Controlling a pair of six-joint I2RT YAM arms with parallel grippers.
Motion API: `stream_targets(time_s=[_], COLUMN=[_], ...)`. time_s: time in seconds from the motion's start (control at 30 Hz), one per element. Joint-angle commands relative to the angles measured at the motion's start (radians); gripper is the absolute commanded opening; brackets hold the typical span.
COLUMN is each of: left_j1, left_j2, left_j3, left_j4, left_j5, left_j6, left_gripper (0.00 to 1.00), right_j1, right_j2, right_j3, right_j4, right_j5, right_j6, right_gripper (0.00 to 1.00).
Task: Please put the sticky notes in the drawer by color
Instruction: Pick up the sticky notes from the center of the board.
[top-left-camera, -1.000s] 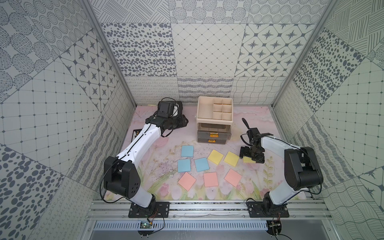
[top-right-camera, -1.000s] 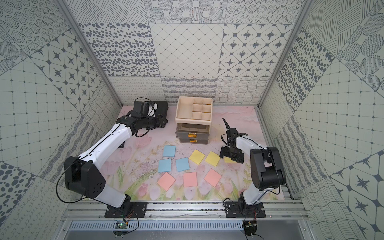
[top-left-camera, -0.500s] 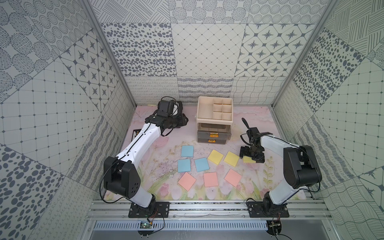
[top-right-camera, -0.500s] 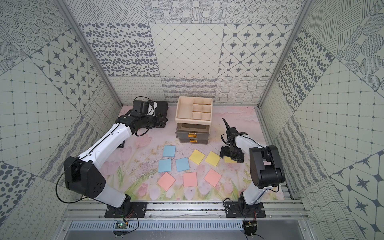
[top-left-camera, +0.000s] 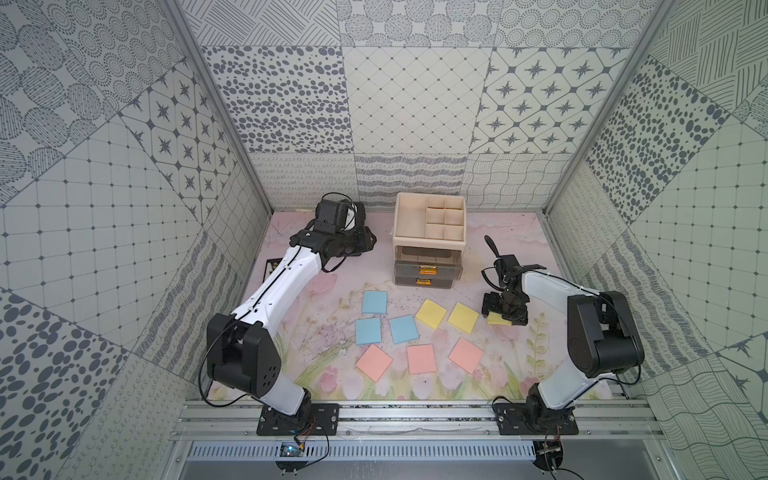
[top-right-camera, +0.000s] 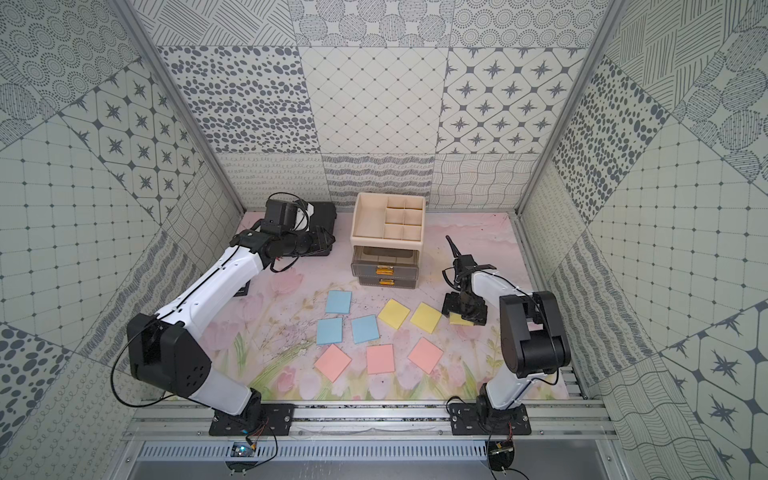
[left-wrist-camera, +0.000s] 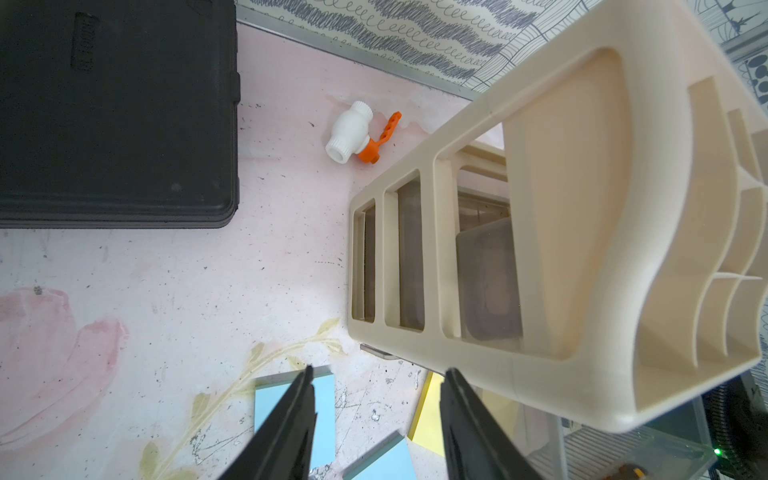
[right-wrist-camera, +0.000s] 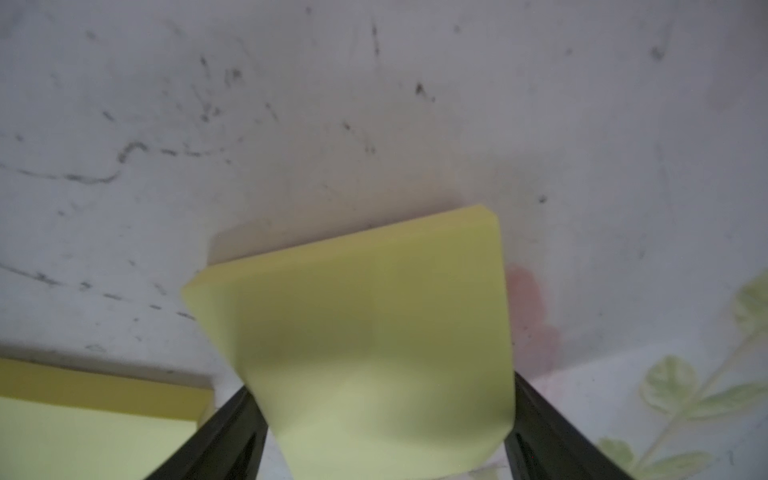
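Note:
The sticky notes lie on the flowered mat in front of the drawer: three blue, three pink and two yellow. A third yellow note sits between the fingers of my right gripper. Both its side edges touch the fingers and its far edge is raised. The cream cabinet's top drawer is pulled out. My left gripper hangs half open and empty beside the cabinet's left side.
A flat black case lies at the back left behind the left arm. A white valve with an orange handle rests between the case and the cabinet. A small dark object lies at the mat's left edge.
The right jaws have narrowed onto the yellow note. The left gripper has stayed in place beside the cabinet.

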Motion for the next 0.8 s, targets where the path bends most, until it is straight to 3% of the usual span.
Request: stream_targets(time_s=[0.0,0.77], left_j1=[-0.004,-0.004], left_j2=[-0.016,-0.004], left_j3=[-0.006,-0.012], left_j4=[-0.002,0.01], left_j5=[-0.021,-0.02], left_j6=[0.007,-0.003], left_gripper=[0.52,0.52], right_j1=[0.001,0.001], right_j2=[0.008,-0.175], right_j3=[-0.032,0.019], right_j4=[0.048,-0.054], right_j5=[0.041,0.068], right_j6=[-0.003,0.011], right_gripper=[0.84,0.78])
